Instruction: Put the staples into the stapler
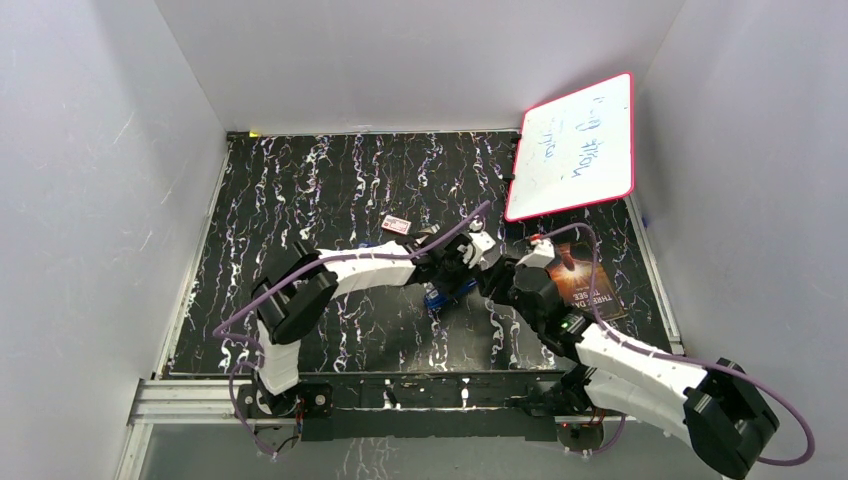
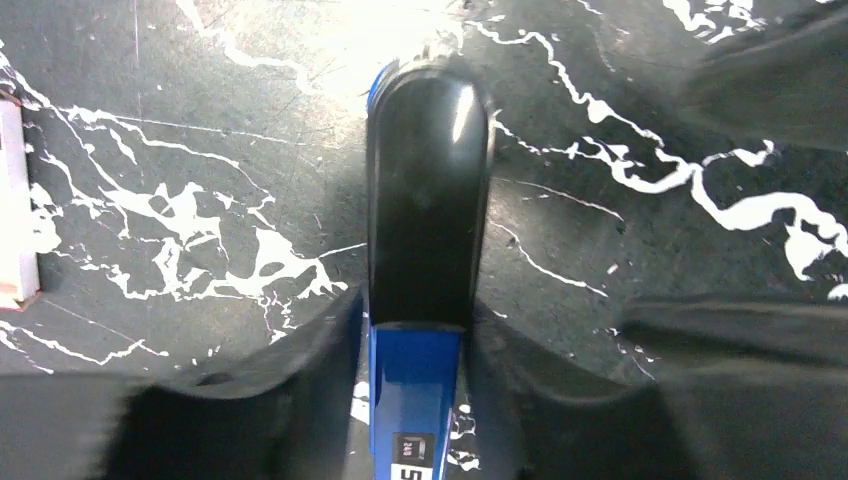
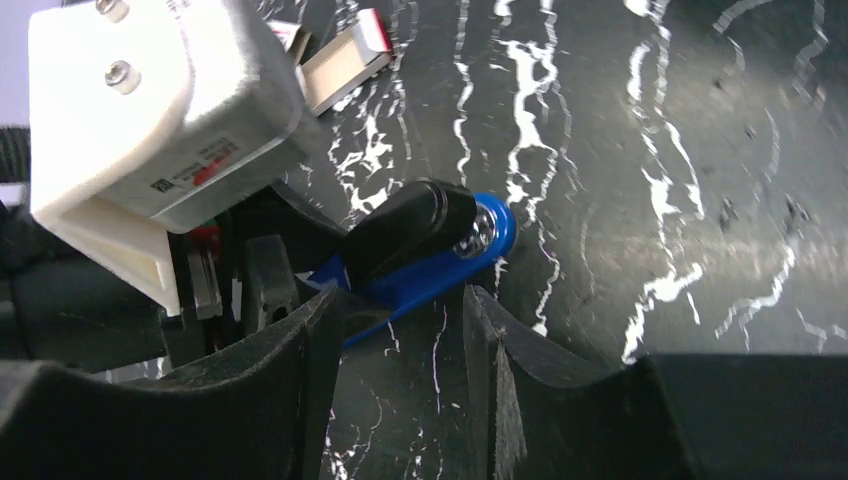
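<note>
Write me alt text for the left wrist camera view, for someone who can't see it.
A blue stapler with a black top sits clamped lengthwise between the two black fingers of the left gripper. It rests on a black table veined with white; part of a red-and-white box shows at the left edge.

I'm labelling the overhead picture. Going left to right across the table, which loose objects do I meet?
small red-and-white box → blue stapler → book
</note>
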Motion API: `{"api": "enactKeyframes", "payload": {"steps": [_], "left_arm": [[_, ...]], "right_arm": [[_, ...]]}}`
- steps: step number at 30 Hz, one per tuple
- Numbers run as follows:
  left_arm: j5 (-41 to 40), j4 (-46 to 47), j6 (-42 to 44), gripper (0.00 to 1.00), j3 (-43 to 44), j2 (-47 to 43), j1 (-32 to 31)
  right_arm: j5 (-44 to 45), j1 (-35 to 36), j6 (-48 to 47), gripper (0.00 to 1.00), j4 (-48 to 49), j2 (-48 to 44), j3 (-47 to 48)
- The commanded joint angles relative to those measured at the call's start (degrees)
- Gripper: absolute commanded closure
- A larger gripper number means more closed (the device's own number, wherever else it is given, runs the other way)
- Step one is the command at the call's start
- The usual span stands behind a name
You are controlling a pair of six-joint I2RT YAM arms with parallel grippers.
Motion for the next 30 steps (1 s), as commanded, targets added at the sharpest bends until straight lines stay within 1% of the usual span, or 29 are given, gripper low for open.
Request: {"api": "enactKeyframes", "payload": {"steps": [1,2,3,5,6,7,10,12,13,17,23,26,30], "left_arm": [[-4.3,-0.64,-8.26,0.56,1.41,0.92,-0.18],[-3.97,0.5,-7.63,0.5,0.1,-0.24,-0.12],[-3.63,1.25,-7.12,0.47,-0.59,-1.19,-0.15],[-1.36,2.49,-5.97,0.37,-3.83,-3.25,-0.14],[-1.26,3.19,-5.67,0.35,-5.68,-4.47,-0.18],[-1.39,4.9,-5.54,0.35,-8.75,-5.68,-0.1],[-1.45,7.53,-6.81,0.43,-12.4,-7.79,-0.08],[-0.3,10.81,-8.12,0.54,-14.49,-8.71,-0.03],[0.55,11.59,-8.6,0.57,-14.65,-8.57,-0.06],[2.97,16.1,-10.18,0.63,-16.01,-8.76,-0.08],[5.77,16.91,-11.33,0.76,-16.43,-9.1,-0.1],[8.5,17.67,-12.2,0.77,-16.87,-9.71,-0.07],[9.63,18.71,-12.95,0.81,-17.71,-10.62,-0.05]], "right_arm": [[9.05,-0.4,15.61,0.46,-4.29,-4.52,-0.75],[9.16,-0.74,17.54,0.46,-4.75,-5.92,-1.67],[9.02,-0.84,19.04,0.46,-4.77,-6.76,-2.11],[6.92,-1.98,22.62,0.46,-3.1,-8.22,-4.23],[5.59,-2.56,24.75,0.45,-1.45,-8.22,-5.15],[3.9,-3.81,26.77,0.45,0.01,-7.24,-5.65],[-2.28,-6.64,30.0,0.44,5.32,-3.14,-6.32],[-4.96,-7.22,31.48,0.42,10.72,0.05,-6.88],[-5.4,-7.36,32.1,0.42,12.95,0.97,-7.24],[-6.31,-7.65,34.39,0.4,15.26,4.16,-7.41],[-6.97,-8.09,35.29,0.36,18.91,8.41,-7.54],[-7.67,-8.37,35.0,0.35,22.6,11.03,-7.8],[-8.38,-8.65,35.63,0.35,23.67,13.57,-7.54]]}}
